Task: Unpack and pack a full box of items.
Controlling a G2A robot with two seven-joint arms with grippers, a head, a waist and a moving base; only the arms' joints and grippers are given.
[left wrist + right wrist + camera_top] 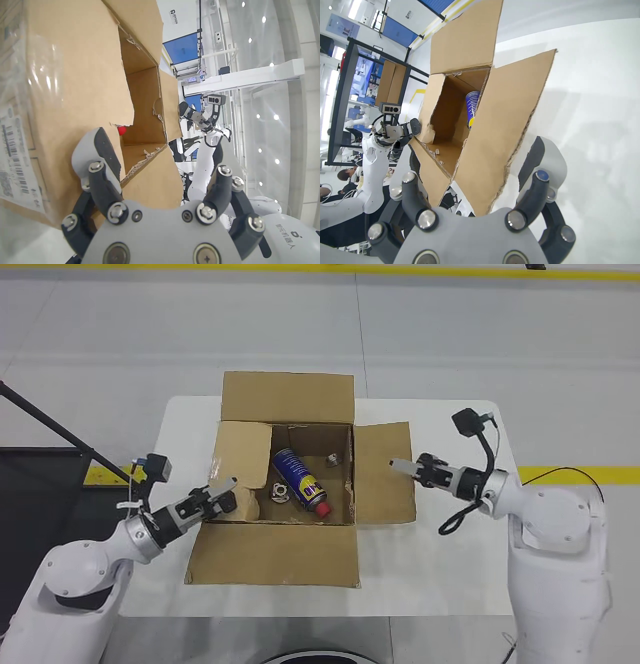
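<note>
Both claws gape wide, gripping nothing — left gripper at the box's left flap, right gripper over its right flap — spray can inside.

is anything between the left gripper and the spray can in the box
Yes. The left flap is raised between the left gripper and the can. In the left wrist view it hides the can except its red cap. The gripper would likely have to go over it.
</note>
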